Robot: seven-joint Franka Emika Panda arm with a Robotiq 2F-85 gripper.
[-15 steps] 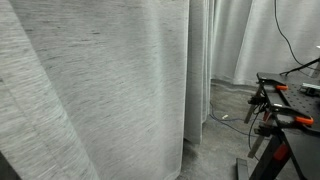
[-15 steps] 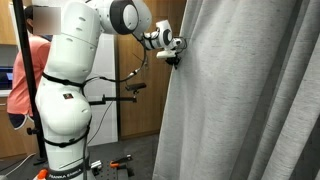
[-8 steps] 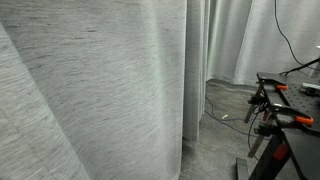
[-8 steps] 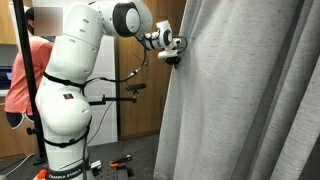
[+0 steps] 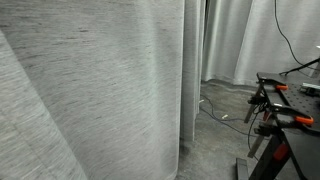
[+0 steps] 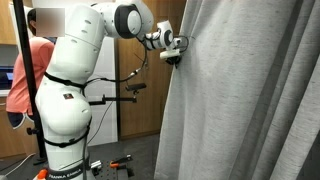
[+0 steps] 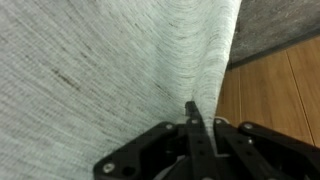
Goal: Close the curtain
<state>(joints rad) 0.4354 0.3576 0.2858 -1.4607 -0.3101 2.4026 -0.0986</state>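
The curtain [image 6: 250, 100] is tall, light grey heathered fabric with deep vertical folds; it fills most of an exterior view [image 5: 100, 90] and the wrist view [image 7: 110, 60]. My gripper [image 6: 175, 57] is at the curtain's leading edge, high up, shut on the fabric edge. In the wrist view the gripper [image 7: 195, 118] has its fingers together with the curtain edge pinched between them. The white arm [image 6: 70, 90] stands left of the curtain.
Smoother white sheer curtains [image 5: 250, 40] hang further back. A black bench with orange clamps [image 5: 285, 110] stands at the right, with cables on the grey floor [image 5: 220, 115]. A person in a red shirt [image 6: 18, 80] stands behind the arm, by a wooden door [image 6: 140, 100].
The curtain's edge has shifted slightly left in the exterior view, showing a little more floor beside it. The arm has barely moved.
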